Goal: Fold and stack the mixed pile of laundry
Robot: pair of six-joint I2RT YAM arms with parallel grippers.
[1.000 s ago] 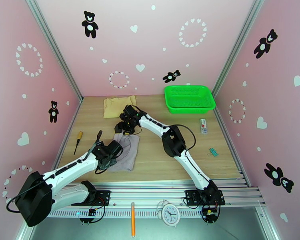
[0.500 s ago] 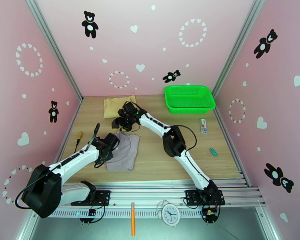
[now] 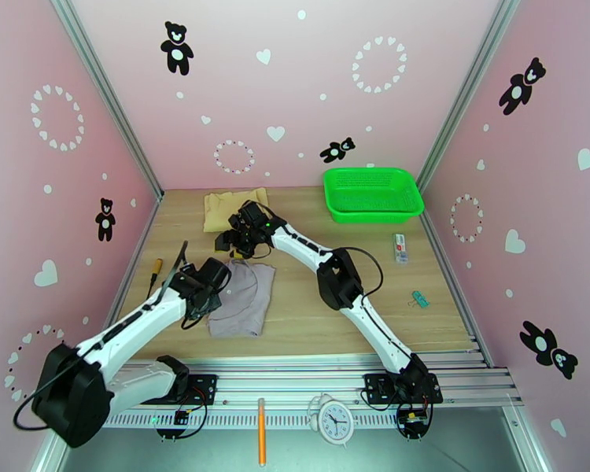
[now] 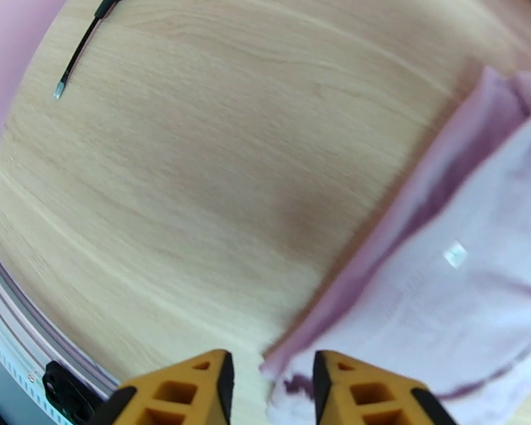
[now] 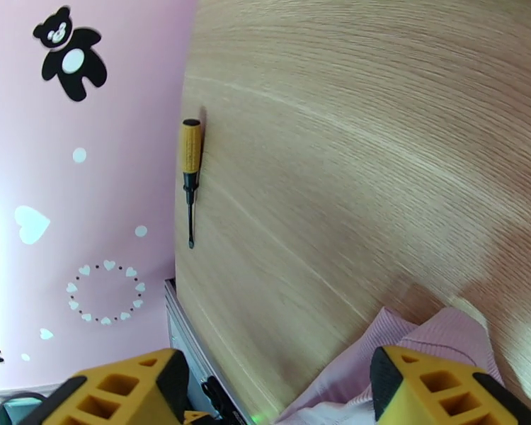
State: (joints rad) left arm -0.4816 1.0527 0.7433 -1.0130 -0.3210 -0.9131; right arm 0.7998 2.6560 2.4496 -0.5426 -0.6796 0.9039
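The pale grey-lilac garment [image 3: 244, 296] lies loosely folded on the wooden table, left of centre. My left gripper [image 3: 203, 296] hovers at its left edge. In the left wrist view a corner of the garment [image 4: 442, 278] lies under the gap between the apart orange fingers [image 4: 195, 384], which pinch nothing. My right gripper [image 3: 232, 241] hangs open just above the garment's far left corner [image 5: 421, 334], its fingers [image 5: 131, 391] spread wide. The tan-beige cloth [image 3: 226, 208] lies flat at the back, behind the right gripper.
A green mesh basket [image 3: 372, 194] stands at the back right. A yellow-handled screwdriver [image 3: 153, 274] lies near the left wall, also seen as the screwdriver [image 5: 190, 171] in the right wrist view. A white packet [image 3: 401, 247] and a teal clip [image 3: 419, 299] lie at the right.
My left arm has moved slightly left, still at the garment's left edge. The right gripper has drifted slightly left and back. The garment has barely shifted.
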